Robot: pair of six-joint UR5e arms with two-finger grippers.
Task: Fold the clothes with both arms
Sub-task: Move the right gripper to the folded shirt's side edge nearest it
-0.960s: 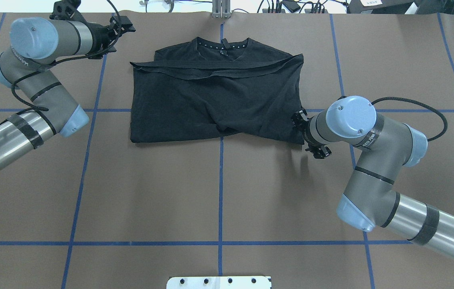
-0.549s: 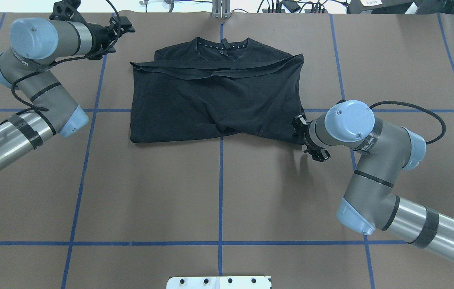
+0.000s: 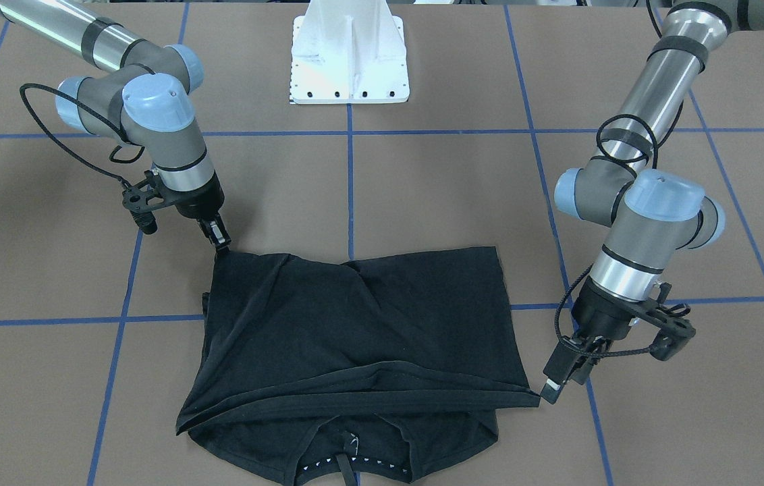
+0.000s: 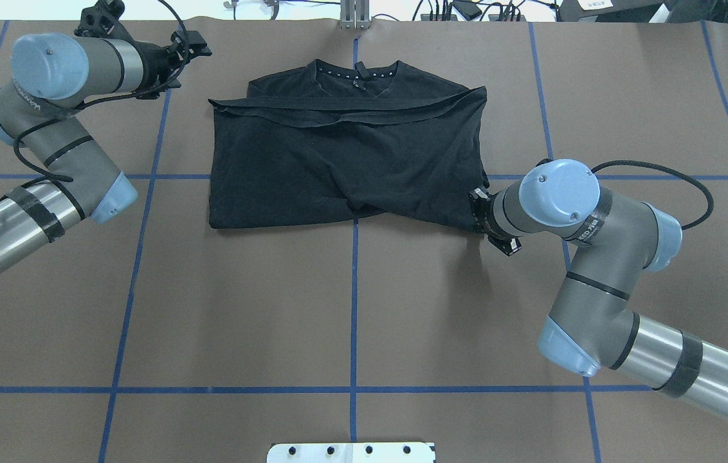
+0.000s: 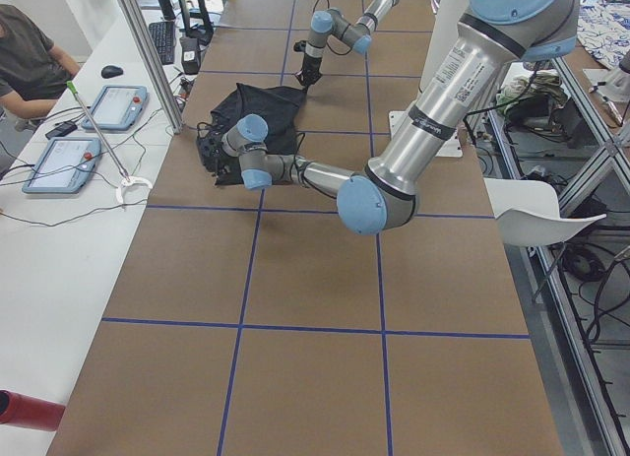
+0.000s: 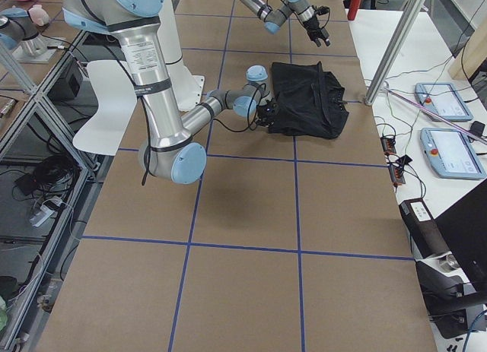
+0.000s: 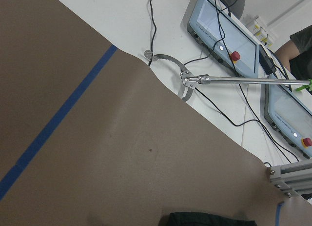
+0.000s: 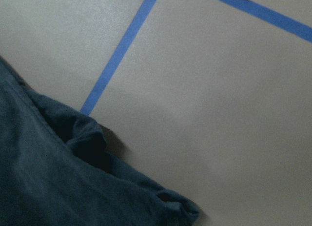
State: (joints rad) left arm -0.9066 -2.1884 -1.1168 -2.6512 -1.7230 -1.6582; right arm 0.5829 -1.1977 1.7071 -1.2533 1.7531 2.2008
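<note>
Exterior front-facing: T-shirt [image 3: 355,324] lies half-folded, lower centre. Right gripper [image 3: 221,243] meets its upper-left corner; left gripper [image 3: 551,386] hangs beside the lower-right fold end. Right fingers are shut, left fingers open. Risk: a shallow corner pinch slips, dragging the fold askew.

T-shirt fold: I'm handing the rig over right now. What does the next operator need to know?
Right gripper: tips at the robot-side right corner of the T-shirt; I cannot tell if it has clamped cloth.
Left gripper: hangs above the table off the far left corner, nothing visibly held; wide open.
T-shirt: flat, straddling the centre line, collar at the far edge.
Done: lower part folded up over the body, its edge just short of the collar.
Left: probably a side-to-side fold; the middle is wrinkled.
</note>
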